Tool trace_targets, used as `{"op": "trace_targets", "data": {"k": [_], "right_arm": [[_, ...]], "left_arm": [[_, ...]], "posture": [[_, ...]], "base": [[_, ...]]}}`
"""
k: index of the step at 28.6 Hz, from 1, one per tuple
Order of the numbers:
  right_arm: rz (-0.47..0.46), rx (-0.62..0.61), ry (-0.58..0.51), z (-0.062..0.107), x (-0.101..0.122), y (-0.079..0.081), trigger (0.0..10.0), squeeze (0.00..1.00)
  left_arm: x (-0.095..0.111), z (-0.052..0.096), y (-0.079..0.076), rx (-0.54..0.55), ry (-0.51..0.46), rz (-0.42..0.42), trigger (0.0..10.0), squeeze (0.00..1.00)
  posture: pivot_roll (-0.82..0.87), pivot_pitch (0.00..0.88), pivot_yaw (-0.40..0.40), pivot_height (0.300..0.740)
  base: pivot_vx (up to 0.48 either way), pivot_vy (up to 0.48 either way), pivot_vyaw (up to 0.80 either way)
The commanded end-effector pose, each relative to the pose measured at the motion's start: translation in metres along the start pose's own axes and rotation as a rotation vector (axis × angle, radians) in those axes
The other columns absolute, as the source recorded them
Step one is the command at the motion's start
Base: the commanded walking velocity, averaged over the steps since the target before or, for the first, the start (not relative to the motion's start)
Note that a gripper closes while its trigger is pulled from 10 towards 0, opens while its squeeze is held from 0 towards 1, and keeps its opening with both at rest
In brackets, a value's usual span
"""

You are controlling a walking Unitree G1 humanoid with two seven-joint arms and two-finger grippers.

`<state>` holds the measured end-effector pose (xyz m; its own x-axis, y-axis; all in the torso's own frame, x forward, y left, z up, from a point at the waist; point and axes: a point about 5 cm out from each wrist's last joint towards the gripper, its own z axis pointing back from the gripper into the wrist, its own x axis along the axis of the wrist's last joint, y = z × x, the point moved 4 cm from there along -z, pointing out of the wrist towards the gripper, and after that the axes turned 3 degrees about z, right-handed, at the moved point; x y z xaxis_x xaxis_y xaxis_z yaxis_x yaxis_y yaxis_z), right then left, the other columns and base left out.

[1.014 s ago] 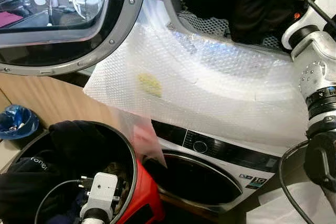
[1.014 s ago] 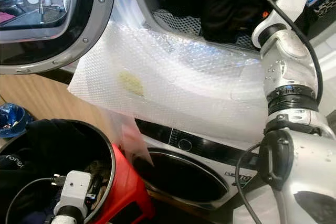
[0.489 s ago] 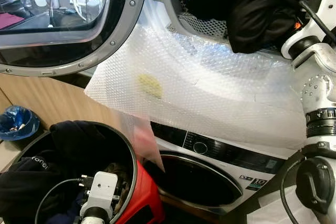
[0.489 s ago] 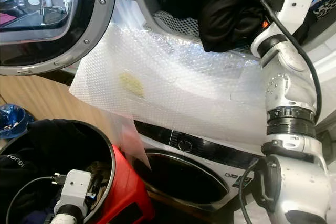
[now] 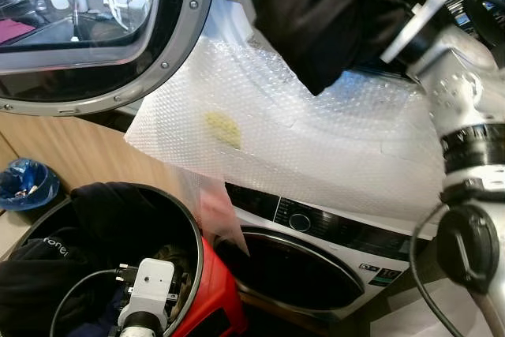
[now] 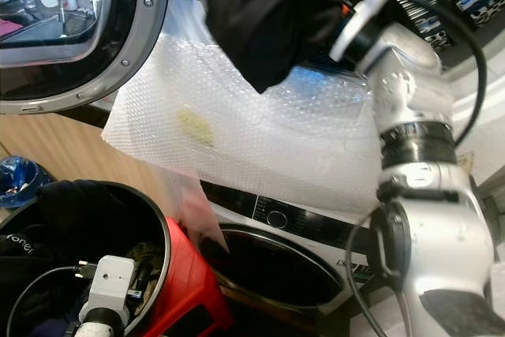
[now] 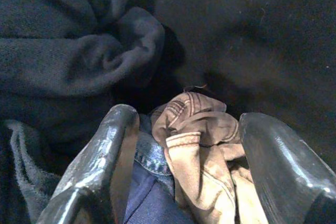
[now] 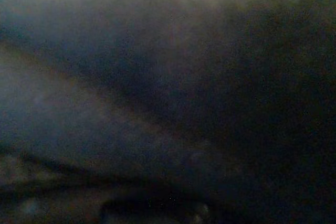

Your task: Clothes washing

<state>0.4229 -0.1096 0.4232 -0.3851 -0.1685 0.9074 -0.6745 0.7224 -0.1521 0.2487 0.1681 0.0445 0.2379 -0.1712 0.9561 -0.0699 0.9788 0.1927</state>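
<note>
At the upper drum opening, left eye view: black garment (image 5: 331, 17) hangs in a bulky bunch at the end of the right arm (image 5: 454, 100). Right claw is buried in the cloth; the garment covers it, so finger spread cannot be told. Garment's long axis runs from upper right, at the wrist, down to lower left; its lowest corner points down-left and hangs over the bubble wrap sheet (image 5: 316, 147). Bubble wrap is draped from the upper machine's sill down over the front of the lower washing machine (image 5: 331, 250). Open round door (image 5: 102, 37) stands to the robot's left. Red laundry basket (image 5: 217, 297) sits at lower left, with dark clothes (image 5: 102, 211) heaped inside. Left arm's wrist camera (image 5: 150, 293) is down in the basket. Blue bin (image 5: 24, 183) is on the floor at far left.

Right eye view: same layout. Garment bunch (image 6: 272, 9) sits just beside the door hinge edge, up against the right wrist.

Left wrist view: left claw (image 7: 184, 145) is spread wide, a finger (image 7: 100, 161) on each side of a crumpled tan cloth (image 7: 202, 135). Blue denim (image 7: 149, 192) lies under the tan cloth. Dark fleece (image 7: 68, 51) lies beyond the fingertips. Nothing is clamped.

Right wrist view: very dark and blurred; only dark cloth (image 8: 168, 103) close to the lens can be made out.
</note>
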Motion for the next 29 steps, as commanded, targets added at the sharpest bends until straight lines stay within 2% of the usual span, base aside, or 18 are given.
{"op": "trace_targets", "data": {"k": [1,2,3,4,7,10,13,15,18,19,21,23,24,26,28,29], "right_arm": [[0.128,-0.703,0.027,0.022,0.032,-0.067,10.0,0.00],[0.128,-0.703,0.027,0.022,0.032,-0.067,10.0,0.00],[0.117,-0.797,0.036,0.034,0.032,-0.079,10.0,0.00],[0.107,-0.821,0.028,0.042,0.033,-0.085,10.0,0.00],[0.108,-0.798,-0.001,0.042,0.034,-0.085,10.0,0.00],[0.089,-0.783,0.015,0.043,0.025,-0.085,10.0,0.00],[0.079,-0.855,0.029,0.059,0.017,-0.096,10.0,0.00],[0.075,-0.844,0.061,0.060,0.009,-0.096,10.0,0.00],[0.035,-0.623,0.131,0.037,-0.013,-0.073,10.0,0.00],[0.049,-0.566,0.134,0.030,-0.015,-0.065,10.0,0.00],[-0.012,-0.458,0.069,0.016,-0.006,-0.051,10.0,0.00],[-0.046,-0.275,0.049,0.002,-0.002,-0.030,10.0,0.00],[-0.054,-0.131,0.064,-0.005,-0.004,-0.013,10.0,0.00],[-0.027,-0.073,0.036,-0.009,0.002,-0.005,10.0,0.00],[-0.045,-0.290,0.009,-0.005,0.010,-0.026,10.0,0.00],[-0.052,-0.350,0.003,-0.003,0.012,-0.032,10.0,0.00]], "left_arm": [[-0.040,0.011,-0.011,-0.031,0.162,-0.003,10.0,0.00],[-0.040,0.011,-0.011,-0.031,0.162,-0.003,10.0,0.00],[-0.039,0.011,-0.011,-0.025,0.158,0.002,10.0,0.00],[-0.037,0.011,-0.012,-0.023,0.150,0.004,10.0,0.00],[-0.037,0.011,-0.012,-0.026,0.148,0.001,10.0,0.00],[-0.037,0.010,-0.012,-0.023,0.146,0.002,10.0,0.00],[-0.036,0.009,-0.012,-0.028,0.142,0.006,10.0,0.00],[-0.036,0.009,-0.013,-0.033,0.143,0.005,10.0,0.00],[-0.035,0.008,-0.014,-0.042,0.141,0.002,10.0,0.00],[-0.035,0.008,-0.014,-0.042,0.141,0.002,10.0,0.00],[-0.035,0.008,-0.013,-0.041,0.139,0.002,10.0,0.00],[-0.034,0.008,-0.013,-0.041,0.137,0.003,10.0,0.00],[-0.033,0.008,-0.014,-0.042,0.134,0.002,10.0,0.00],[-0.033,0.008,-0.013,-0.039,0.133,0.003,10.0,0.00],[-0.033,0.009,-0.013,-0.037,0.133,0.003,10.0,0.00],[-0.033,0.009,-0.013,-0.037,0.133,0.003,10.0,0.00]], "posture": [[0.04,0.185,-0.094,0.740],[0.04,0.185,-0.094,0.740],[0.04,0.185,-0.100,0.740],[0.05,0.182,-0.103,0.740],[0.04,0.182,-0.097,0.740],[0.04,0.180,-0.097,0.740],[0.03,0.175,-0.091,0.740],[0.03,0.175,-0.091,0.740],[0.03,0.176,-0.089,0.740],[0.03,0.175,-0.087,0.740],[0.04,0.173,-0.089,0.740],[0.04,0.175,-0.090,0.740],[0.04,0.173,-0.091,0.740],[0.04,0.174,-0.091,0.740],[0.04,0.176,-0.091,0.740],[0.04,0.176,-0.091,0.740]], "base": [[0.000,0.000,0.00],[0.000,0.000,0.00],[0.000,0.000,0.00],[0.000,0.000,0.00],[0.000,0.000,0.00],[0.000,0.000,0.00],[0.000,0.000,0.00],[0.000,0.000,0.00],[0.000,0.000,0.00],[0.000,0.000,0.00],[0.000,0.000,0.00],[0.000,0.000,0.00],[0.000,0.000,0.00],[0.000,0.000,0.00],[0.000,0.000,0.00],[0.000,0.000,0.00]]}}
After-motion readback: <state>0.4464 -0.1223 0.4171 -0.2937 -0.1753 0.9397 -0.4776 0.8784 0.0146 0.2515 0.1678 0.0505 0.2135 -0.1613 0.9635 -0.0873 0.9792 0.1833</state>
